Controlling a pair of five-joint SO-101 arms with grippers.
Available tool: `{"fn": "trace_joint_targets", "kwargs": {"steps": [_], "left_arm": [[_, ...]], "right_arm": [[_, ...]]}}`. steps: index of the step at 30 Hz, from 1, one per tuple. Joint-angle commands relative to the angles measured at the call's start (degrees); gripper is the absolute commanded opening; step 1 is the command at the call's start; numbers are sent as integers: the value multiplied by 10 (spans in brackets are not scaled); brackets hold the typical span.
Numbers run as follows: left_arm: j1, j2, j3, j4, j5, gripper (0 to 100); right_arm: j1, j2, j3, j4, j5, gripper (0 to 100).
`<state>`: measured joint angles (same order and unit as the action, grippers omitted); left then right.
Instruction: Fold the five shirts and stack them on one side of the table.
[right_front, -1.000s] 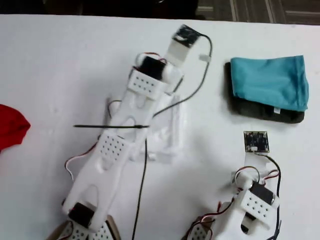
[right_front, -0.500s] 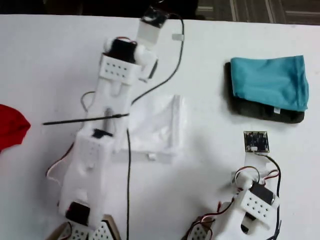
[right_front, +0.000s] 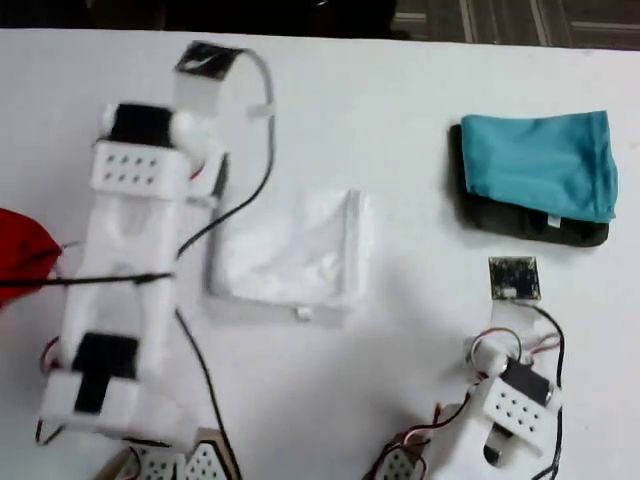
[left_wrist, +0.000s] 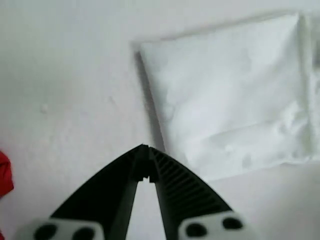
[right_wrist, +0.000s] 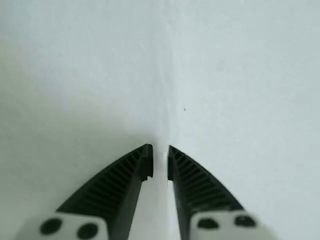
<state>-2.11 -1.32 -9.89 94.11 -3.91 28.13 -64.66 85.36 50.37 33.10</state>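
While the left arm (right_front: 125, 260) stretches from the table's near edge toward its far edge, we see it lying between a red shirt (right_front: 22, 252) at the left edge and a folded white shirt (right_front: 292, 256) near the middle of the table (right_front: 400, 120). A broad strip of bare tabletop runs along the far edge, and another separates the white shirt from the stack by the right edge, where a folded teal shirt (right_front: 540, 160) lies on a dark shirt (right_front: 528, 230). In the left wrist view the left gripper (left_wrist: 145, 164) has its tips pressed together with nothing between them; it hangs over bare table just beside the white shirt's edge on the red shirt's side, near one corner and not touching the cloth. The right arm (right_front: 510, 405) sits at the near edge, on the near side of the stack. The right gripper (right_wrist: 160, 162) shows a narrow gap between its tips, holds nothing, and has only bare tabletop beneath it, well apart from every shirt.
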Motion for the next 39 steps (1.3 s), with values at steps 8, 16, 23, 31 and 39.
{"fn": "trace_joint_targets", "kwargs": {"steps": [8, 16, 23, 31, 39], "left_arm": [[-100, -234, 347, -180, -79, 31], [-205, -275, 498, -285, -121, 31], [-230, -277, 590, -354, -121, 31], [-235, -276, 653, -433, -120, 31], [-235, -276, 724, -515, -120, 31]], "right_arm": [[-276, -6, -223, 126, -57, 173], [-377, 119, -356, 123, -65, 173], [-429, 393, -590, 195, -133, 222], [-486, 585, -743, 233, -190, 267], [-556, 705, -800, 244, -322, 269]]}}
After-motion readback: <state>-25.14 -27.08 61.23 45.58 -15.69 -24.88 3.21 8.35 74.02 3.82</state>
